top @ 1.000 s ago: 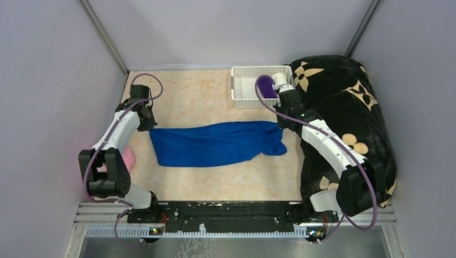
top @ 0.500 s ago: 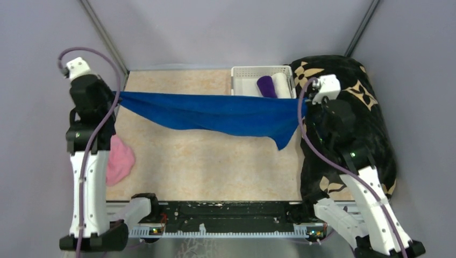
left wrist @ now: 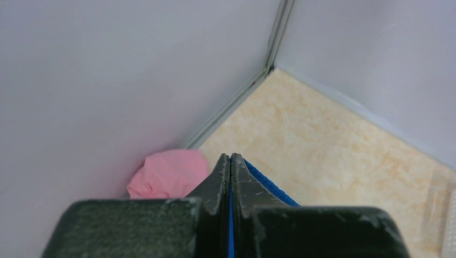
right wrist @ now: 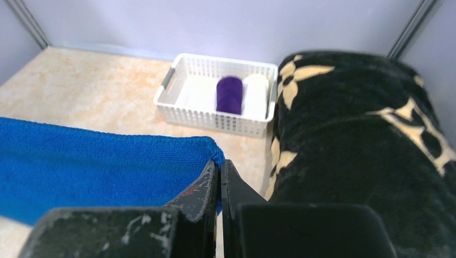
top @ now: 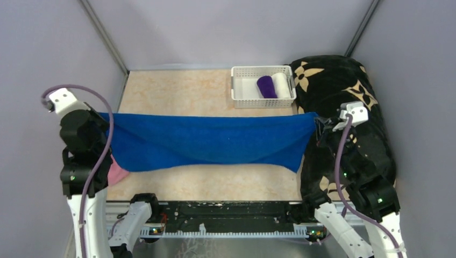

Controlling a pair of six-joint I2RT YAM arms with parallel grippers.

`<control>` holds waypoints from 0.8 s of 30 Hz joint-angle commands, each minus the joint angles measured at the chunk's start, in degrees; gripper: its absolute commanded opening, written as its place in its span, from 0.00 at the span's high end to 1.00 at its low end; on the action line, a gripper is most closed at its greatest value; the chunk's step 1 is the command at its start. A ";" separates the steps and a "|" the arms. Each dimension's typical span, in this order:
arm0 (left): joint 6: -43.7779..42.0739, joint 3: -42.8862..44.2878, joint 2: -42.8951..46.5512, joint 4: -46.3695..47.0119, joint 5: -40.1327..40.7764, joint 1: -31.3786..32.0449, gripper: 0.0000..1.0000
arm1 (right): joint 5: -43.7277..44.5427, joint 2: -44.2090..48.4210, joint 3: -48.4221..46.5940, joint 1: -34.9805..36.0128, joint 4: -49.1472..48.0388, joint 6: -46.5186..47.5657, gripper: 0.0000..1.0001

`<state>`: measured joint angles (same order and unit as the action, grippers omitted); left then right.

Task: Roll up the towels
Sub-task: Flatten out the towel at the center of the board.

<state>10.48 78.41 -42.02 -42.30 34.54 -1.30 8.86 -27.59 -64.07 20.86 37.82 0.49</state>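
The bright blue towel (top: 207, 142) hangs stretched in the air across the table, held by its two upper corners. My left gripper (top: 104, 119) is shut on its left corner; a strip of blue (left wrist: 267, 186) shows between and beside the closed fingers. My right gripper (top: 317, 122) is shut on its right corner, and the towel (right wrist: 97, 166) spreads left of it. The dark purple towel (top: 266, 86) and the cream-white towel (top: 280, 84) lie rolled side by side in the white basket (top: 243, 100), also seen in the right wrist view (right wrist: 229, 94).
The black plush blanket with beige flowers (top: 349, 107) fills the right side, under my right arm. A pink cloth (top: 116, 171) lies by the left wall, partly hidden by the towel. Grey walls close in on three sides.
Both grippers lifted the blue towel off the table, stretched it between them, and have now drawn it toward the near edge; it hangs wider and flatter than before.
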 commanded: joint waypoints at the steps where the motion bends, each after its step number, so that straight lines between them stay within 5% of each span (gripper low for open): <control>1: -1.56 -9.40 -3.33 2.56 -0.98 -0.39 1.00 | 1.61 -5.23 5.59 -0.30 -1.46 -5.57 1.00; 7: -1.24 -17.25 -18.58 10.90 -10.44 -0.38 1.00 | 5.97 -17.23 17.25 -0.34 -16.09 -6.27 1.00; 16: -0.78 -3.93 -48.92 16.31 -17.91 -0.40 1.00 | 5.14 -35.08 27.54 -9.69 -48.50 0.88 1.00; 24: -3.49 2.82 -60.26 24.50 -21.87 -0.39 1.00 | 0.38 -48.70 24.29 -15.72 -58.03 6.35 1.00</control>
<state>8.91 77.80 -99.22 -24.12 15.90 -1.39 11.92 -72.36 -36.27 7.35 -9.23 3.29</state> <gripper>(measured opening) 0.006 0.010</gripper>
